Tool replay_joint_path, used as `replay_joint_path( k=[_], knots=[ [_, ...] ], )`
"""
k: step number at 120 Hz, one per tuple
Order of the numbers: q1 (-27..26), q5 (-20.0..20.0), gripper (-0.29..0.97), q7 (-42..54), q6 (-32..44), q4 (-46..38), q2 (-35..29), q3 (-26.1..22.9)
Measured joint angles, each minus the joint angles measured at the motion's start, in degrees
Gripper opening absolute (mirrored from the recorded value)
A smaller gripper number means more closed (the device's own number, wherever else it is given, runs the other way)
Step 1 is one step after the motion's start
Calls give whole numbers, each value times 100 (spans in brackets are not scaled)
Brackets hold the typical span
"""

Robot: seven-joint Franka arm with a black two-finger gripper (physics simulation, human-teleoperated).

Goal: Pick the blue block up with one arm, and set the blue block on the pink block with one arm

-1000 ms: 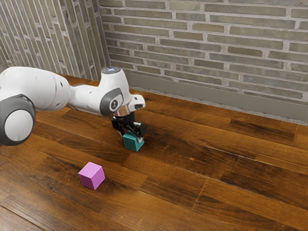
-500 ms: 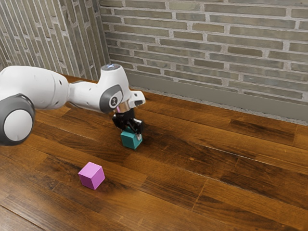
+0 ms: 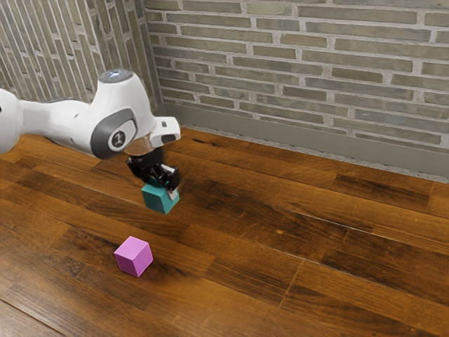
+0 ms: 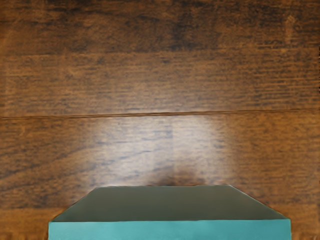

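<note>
The blue-green block (image 3: 160,199) hangs above the wooden floor, held between the black fingers of my gripper (image 3: 161,188), which is shut on it. In the wrist view the same block (image 4: 170,215) sits just under my hand with bare planks beyond it. The pink block (image 3: 133,255) rests on the floor, below and toward the exterior view's left of the held block, apart from it.
A brick wall (image 3: 302,70) runs along the back, and a second slatted wall (image 3: 63,49) stands at the exterior view's left. Wooden floor planks (image 3: 316,253) stretch toward the exterior view's right.
My gripper has lifted the blue block off the floor and carried it toward the exterior view's left, closer to the pink block. The pink block has not moved.
</note>
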Motion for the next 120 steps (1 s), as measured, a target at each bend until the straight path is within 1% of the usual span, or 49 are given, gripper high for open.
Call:
replay_joint_path(
  k=[12,21,34,51,81,92,120],
  knots=[
    [-6,-15,33,-57,104,-806,-703,-4],
    [2,-21,33,-112,153,-1277,-1081,-4],
    [12,-29,33,-205,185,-1849,-1518,-5],
    [24,-33,33,-331,168,-2235,-1833,-5],
    [39,-41,34,-483,104,-2328,-1878,28],
    [41,-41,34,-492,96,-2313,-1779,153],
    [40,-14,34,-377,305,-2134,-1443,247]
  ],
)
